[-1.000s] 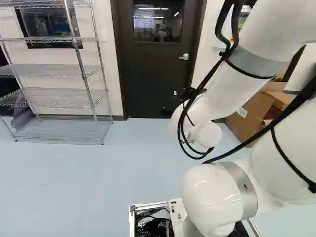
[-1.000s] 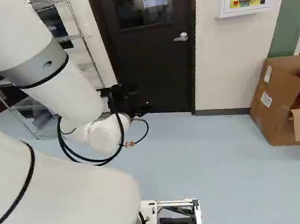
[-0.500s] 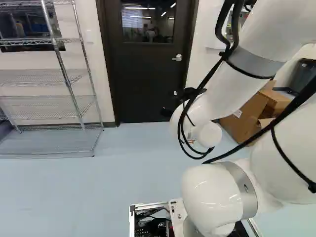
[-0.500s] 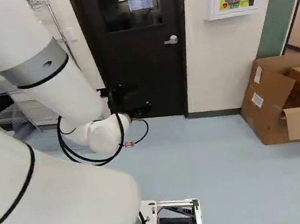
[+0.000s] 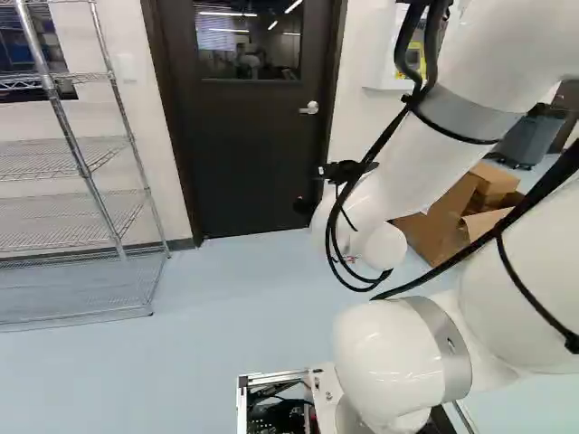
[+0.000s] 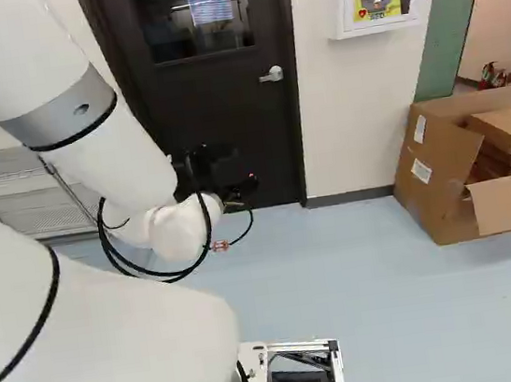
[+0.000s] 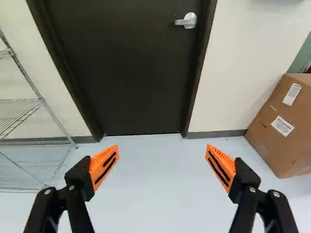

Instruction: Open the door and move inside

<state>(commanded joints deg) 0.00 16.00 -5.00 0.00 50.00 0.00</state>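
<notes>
In the right base view my gripper (image 6: 225, 171) shows dark against the lower part of the door, partly hidden by the wrist. The dark door (image 6: 211, 103) stands shut in its frame, with a window in its upper half. Its silver lever handle (image 6: 272, 74) is at the right-hand edge. In the wrist view the gripper (image 7: 162, 167) is wide open, nothing between its orange pads. Ahead of it are the door (image 7: 126, 73) and, well beyond the fingertips, the lever handle (image 7: 186, 21). No part of the gripper touches the handle.
Wire shelving (image 5: 72, 217) stands by the wall left of the door. Right of the door, an opened cardboard box (image 6: 437, 172) sits on the floor beneath a white wall cabinet (image 6: 336, 1). A grey bin (image 5: 529, 136) stands farther back.
The base has moved: door, shelving and box have shifted left in both base views, and the shelving looks nearer. The arm keeps its pose over its lowest joint.
</notes>
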